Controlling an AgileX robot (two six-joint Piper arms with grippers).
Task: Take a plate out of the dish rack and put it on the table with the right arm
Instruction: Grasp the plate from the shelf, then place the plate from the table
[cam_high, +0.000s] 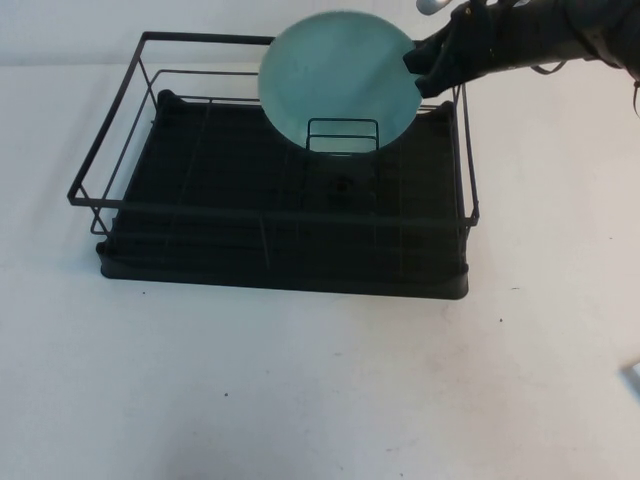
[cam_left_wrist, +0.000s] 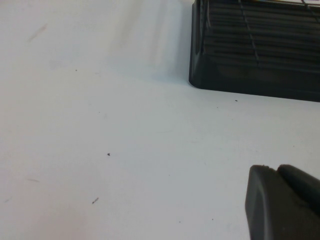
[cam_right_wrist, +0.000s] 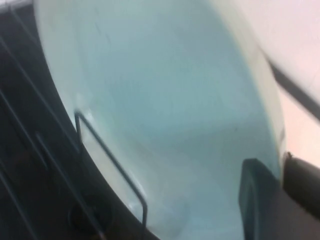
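Observation:
The mint-green plate (cam_high: 335, 80) is held on edge at the back of the black wire dish rack (cam_high: 110, 150), behind the small upright wire divider (cam_high: 342, 135). My right gripper (cam_high: 420, 68) comes in from the upper right and is shut on the plate's right rim. In the right wrist view the plate (cam_right_wrist: 165, 100) fills the frame, with one finger (cam_right_wrist: 257, 200) on its face and the other behind the rim. My left gripper (cam_left_wrist: 275, 172) hovers over the white table (cam_left_wrist: 100, 125), shut and empty, near a corner of the rack's tray (cam_left_wrist: 250, 55).
The rack's black drip tray (cam_high: 280, 230) holds nothing. Open white table (cam_high: 300, 400) lies in front of the rack and to its right. A small pale object (cam_high: 634, 375) shows at the right edge.

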